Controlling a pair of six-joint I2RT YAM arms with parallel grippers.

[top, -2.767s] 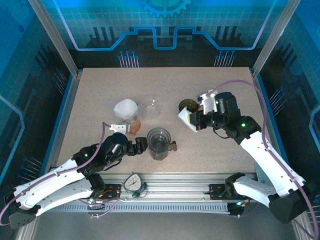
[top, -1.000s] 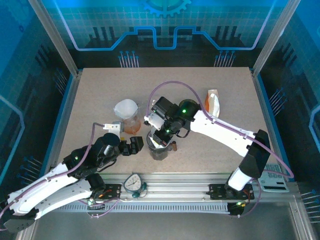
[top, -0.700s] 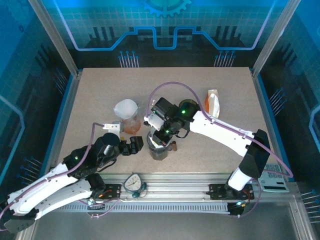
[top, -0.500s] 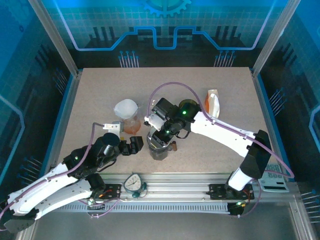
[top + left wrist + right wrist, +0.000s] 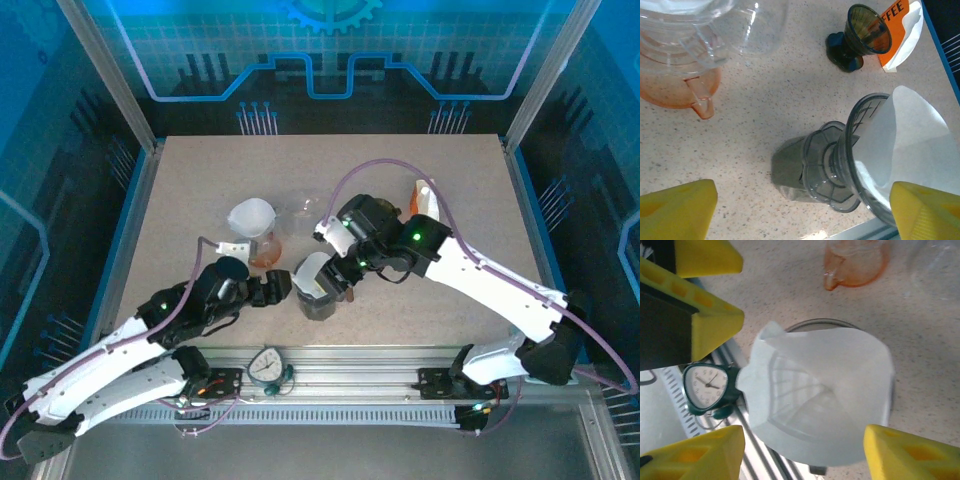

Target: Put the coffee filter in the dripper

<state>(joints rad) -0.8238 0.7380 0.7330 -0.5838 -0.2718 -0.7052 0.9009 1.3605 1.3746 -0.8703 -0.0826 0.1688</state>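
The grey see-through dripper (image 5: 320, 300) stands near the table's front edge. The white paper coffee filter (image 5: 312, 272) sits opened inside it, one edge sticking up over the rim. In the right wrist view the filter (image 5: 825, 405) lies free below my right gripper (image 5: 802, 455), which is open with its yellow fingertips (image 5: 912, 452) well apart of the paper. My right gripper (image 5: 342, 268) hovers just right of the dripper. My left gripper (image 5: 278, 290) is open at the dripper's left side. In the left wrist view the dripper (image 5: 832, 170) and filter (image 5: 915, 145) stand against the right finger of my left gripper (image 5: 800, 215).
An orange jug (image 5: 265, 250) with a white cone (image 5: 252, 215) on it and a clear glass (image 5: 305, 210) stand behind the dripper. A small dark funnel (image 5: 860, 37) and an orange coffee bag (image 5: 425, 200) are at the back right. A clock (image 5: 268, 365) lies on the front rail.
My right gripper opened, let go of the filter and drew back to the right, leaving it in the dripper. My left gripper edged closer to the dripper.
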